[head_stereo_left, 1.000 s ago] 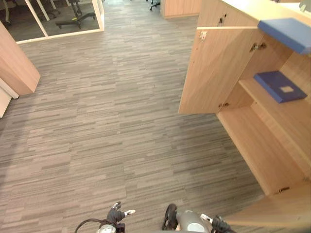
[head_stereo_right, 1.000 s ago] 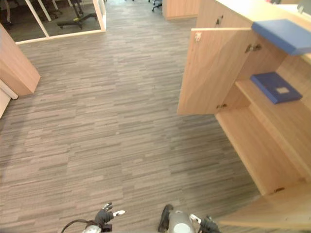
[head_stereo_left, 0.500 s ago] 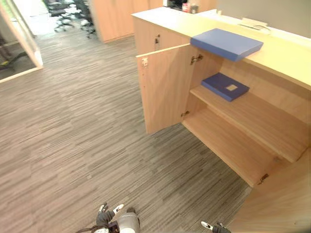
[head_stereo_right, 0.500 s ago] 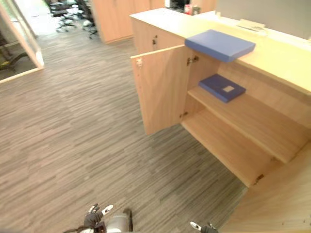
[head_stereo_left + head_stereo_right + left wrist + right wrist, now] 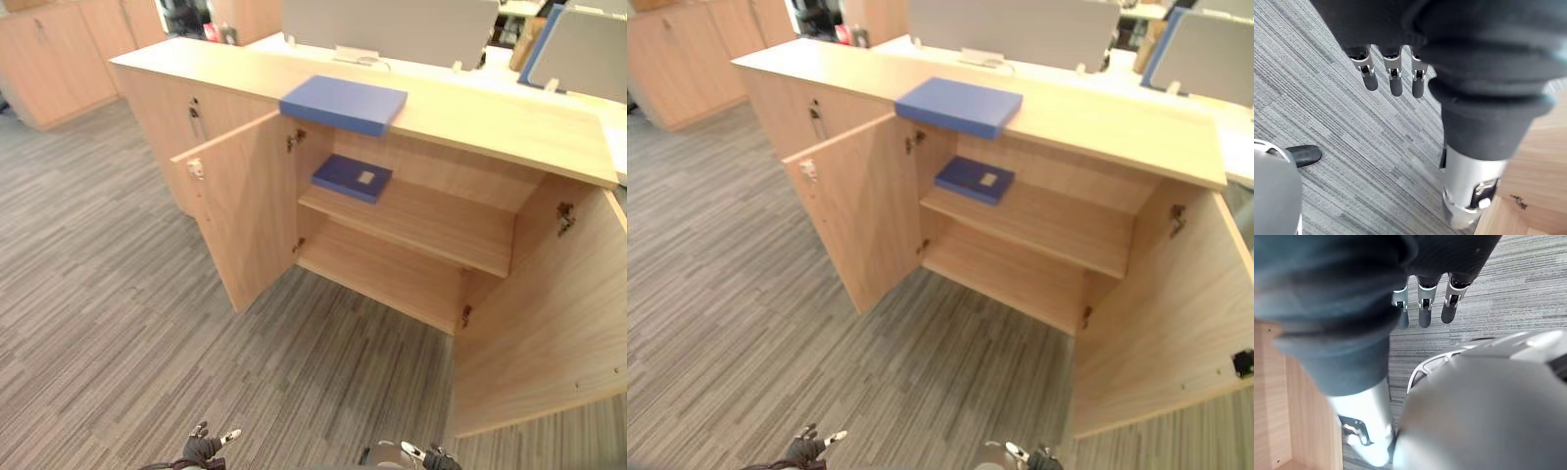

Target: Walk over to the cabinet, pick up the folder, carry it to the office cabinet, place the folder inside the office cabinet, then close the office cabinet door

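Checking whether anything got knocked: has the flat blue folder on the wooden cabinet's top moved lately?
No. The flat blue folder overhangs the wooden cabinet's top above the open left door's hinge as before; only the camera turned.

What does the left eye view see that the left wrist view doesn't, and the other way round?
Left eye view's extras: the whole cabinet with both doors swung open, a blue folder lying on its top, and a darker blue folder on the upper shelf inside. Left wrist view's extra: the left hand from very close, fingers straight and holding nothing. Both share: the left hand, at the bottom edge in the eye view, the grey striped carpet, and part of the cabinet.
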Tool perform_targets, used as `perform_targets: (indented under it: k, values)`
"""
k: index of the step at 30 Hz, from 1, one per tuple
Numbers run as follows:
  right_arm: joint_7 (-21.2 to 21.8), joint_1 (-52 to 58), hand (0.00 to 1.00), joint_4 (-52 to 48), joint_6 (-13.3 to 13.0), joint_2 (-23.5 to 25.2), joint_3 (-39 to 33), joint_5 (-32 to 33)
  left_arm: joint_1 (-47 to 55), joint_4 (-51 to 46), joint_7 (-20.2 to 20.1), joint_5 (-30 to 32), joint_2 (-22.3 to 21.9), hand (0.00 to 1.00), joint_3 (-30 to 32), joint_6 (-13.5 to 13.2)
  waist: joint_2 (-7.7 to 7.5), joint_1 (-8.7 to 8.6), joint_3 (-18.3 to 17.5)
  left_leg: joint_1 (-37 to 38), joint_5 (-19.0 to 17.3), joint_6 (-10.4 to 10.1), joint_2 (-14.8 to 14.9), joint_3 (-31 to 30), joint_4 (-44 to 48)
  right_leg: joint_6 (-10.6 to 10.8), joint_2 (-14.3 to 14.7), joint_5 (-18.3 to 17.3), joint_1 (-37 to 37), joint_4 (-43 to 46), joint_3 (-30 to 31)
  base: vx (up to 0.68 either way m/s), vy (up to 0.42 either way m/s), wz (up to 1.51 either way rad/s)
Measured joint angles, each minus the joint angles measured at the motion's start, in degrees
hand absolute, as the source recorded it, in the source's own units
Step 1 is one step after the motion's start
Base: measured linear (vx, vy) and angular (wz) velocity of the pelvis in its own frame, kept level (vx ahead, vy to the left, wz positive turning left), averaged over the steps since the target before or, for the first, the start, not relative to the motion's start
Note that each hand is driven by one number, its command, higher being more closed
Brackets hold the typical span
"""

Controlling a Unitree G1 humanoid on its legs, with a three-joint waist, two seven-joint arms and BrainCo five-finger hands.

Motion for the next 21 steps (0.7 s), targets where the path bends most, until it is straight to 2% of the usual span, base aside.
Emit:
perform_targets:
  k: [1, 2, 3, 4, 5, 6, 8, 12, 14, 15, 16, 17, 18, 19, 20, 21]
  values:
    - [0.0, -0.1, 0.0, 0.1, 0.0, 0.0, 0.0, 0.0, -0.4, 0.0, 0.0, 0.1, -0.1, 0.0, -0.1, 0.0, 0.06, -0.32, 0.5, 1.0, -0.5, -0.7, 1.2, 0.2, -0.9, -0.7, 2.1, 1.1, -1.1, -5.1, -1.1, 0.17, -0.102, -0.16]
    - [0.0, -0.2, 0.0, 0.1, 0.0, 0.2, 0.0, 0.0, -0.5, 0.0, 0.0, 0.2, -0.2, 0.0, -0.1, 0.0, -0.13, -0.38, 0.6, 1.8, -0.7, -1.1, 1.4, 0.4, -1.5, -0.9, 2.9, 2.1, -1.6, -8.0, -1.5, 0.23, -0.14, -0.17]
    - [0.0, 0.2, 0.0, 0.6, 0.0, 0.5, 0.2, 0.0, -0.7, 0.0, 0.0, 0.3, -0.1, 0.0, -0.1, 0.0, -0.78, -0.7, 0.9, 3.4, -1.3, -2.2, 1.4, 0.2, -2.5, -2.7, 4.1, 8.5, -1.3, -13.6, -1.3, 0.26, -0.148, -0.12]
    - [0.0, 0.4, 0.0, 1.3, 0.1, 0.3, -0.3, 0.0, -0.8, 0.5, 0.0, 0.5, -1.1, 0.0, -0.3, 0.0, -0.45, -0.86, 1.2, 4.6, -1.6, -2.7, 2.2, -0.5, -3.2, -4.7, 5.8, 8.9, -0.1, -14.3, -1.5, 0.36, -0.163, -0.31]
    - [0.0, 0.2, 0.0, 1.2, 0.2, -0.2, -0.1, -0.2, -0.8, 0.5, -0.4, 0.7, -2.0, 0.0, -0.4, 0.0, 1.05, -0.61, 0.8, 4.6, -1.0, -2.9, 2.9, -1.2, -3.5, -5.5, 7.1, 7.6, -0.7, -13.2, -1.2, 0.42, -0.171, -0.35]
    - [0.0, -0.3, 0.0, 1.2, 0.2, -0.2, -0.1, -0.2, -1.8, 0.4, -0.6, 0.8, -2.3, 0.0, -0.4, -0.1, 0.99, -0.74, 1.6, 5.2, -0.4, -3.5, 3.4, -1.3, -3.6, -6.6, 7.4, 5.9, -1.4, -11.1, -1.3, 0.36, -0.146, -0.35]
    - [0.0, -0.2, 0.0, 1.2, 0.5, -0.2, -0.5, -0.2, -2.7, 0.3, -0.6, 0.9, -3.0, 0.0, -0.3, -0.1, 1.03, -0.83, 1.7, 6.1, 0.9, -4.4, 4.3, -1.2, -4.3, -6.8, 8.4, 4.5, -0.5, -10.6, -1.6, 0.29, -0.135, -0.07]
    - [0.0, 0.6, 0.0, 1.1, 0.7, 0.7, -2.4, 0.0, -2.8, -0.2, -1.0, 2.0, -4.3, 0.0, 0.2, 0.0, 0.66, -1.26, 1.6, 6.2, 1.0, -5.3, 6.0, -1.2, 0.0, -5.5, 9.6, 2.8, 4.3, -14.5, -3.6, 0.25, -0.072, 0.28]
    - [-0.1, 1.6, 0.0, 0.8, 0.7, 1.2, -2.3, 0.3, -2.0, -1.3, -1.1, 2.0, -4.2, 0.0, 1.3, 0.0, -0.27, -1.08, 1.1, 1.6, -1.5, -7.5, 8.1, -1.3, 13.7, -5.1, 10.3, 2.6, 8.4, -18.7, -4.0, 0.24, -0.099, 0.23]
    - [-0.1, 2.1, 0.0, -0.2, 0.7, 1.2, -2.0, 0.4, -1.1, -3.2, -1.1, 1.9, -4.2, 0.0, 3.4, 0.0, 0.07, -0.89, 1.0, -3.7, -2.9, -7.1, 11.5, -2.1, 27.9, -5.0, 11.7, 2.6, 10.7, -20.9, -4.1, 0.24, -0.114, -0.12]
    - [-0.1, 2.6, 0.0, -1.3, 0.7, 0.8, -1.2, 0.7, 0.2, -3.7, -1.0, 1.9, -4.4, 0.0, 4.9, 0.1, 1.11, -0.78, 0.8, -8.1, -1.3, -6.6, 15.1, -3.8, 40.3, -5.0, 13.8, 2.4, 13.3, -22.5, -3.2, 0.21, -0.065, -0.3]
    - [-0.1, 2.9, 0.0, -1.8, 0.7, 0.4, -0.6, 1.0, 0.8, -3.7, -1.0, 1.8, -4.4, 0.0, 5.2, 0.3, 1.42, -0.59, 0.8, -10.5, -0.3, -6.5, 17.0, -4.4, 46.2, -5.5, 15.0, 1.9, 14.6, -23.2, -2.4, 0.28, -0.007, -0.56]
    - [-0.3, 2.7, 0.0, -2.1, 0.6, -0.1, 0.8, 1.6, 1.1, -4.6, -0.9, 0.8, -4.6, 0.0, 6.0, 0.4, 1.97, 0.07, 0.7, -14.4, -1.8, -5.8, 19.4, -4.9, 55.1, -6.2, 16.2, 1.3, 16.2, -23.7, -0.5, 0.25, 0.038, -0.59]
    - [-0.4, 2.6, 0.0, -2.1, 0.7, -0.1, 1.0, 1.8, 1.0, -5.1, -0.9, 0.3, -4.6, 0.0, 6.1, 0.4, 1.68, 0.57, 0.7, -15.8, -3.0, -5.7, 19.5, -4.8, 57.4, -6.2, 16.2, 1.2, 16.8, -23.8, 0.7, 0.31, 0.08, -0.89]
    - [-0.7, 2.0, 0.0, -2.0, 0.7, 0.2, 1.4, 2.0, 0.8, -5.7, -0.8, 0.0, -4.3, 0.0, 6.0, 0.4, 0.98, 1.8, 1.0, -18.2, -5.3, -5.1, 18.5, -4.3, 58.6, -5.9, 15.4, 1.2, 18.1, -24.3, 3.2, 0.29, 0.13, -1.06]
    - [-0.8, 1.1, 0.0, -1.3, 0.7, 0.1, 1.6, 2.1, 0.7, -6.3, -0.7, -0.2, -4.1, 0.0, 5.6, 0.1, 0.53, 2.35, 1.3, -20.4, -7.2, -4.5, 17.2, -4.1, 56.0, -4.9, 14.1, 1.8, 19.1, -24.2, 5.3, 0.27, 0.154, -1.07]
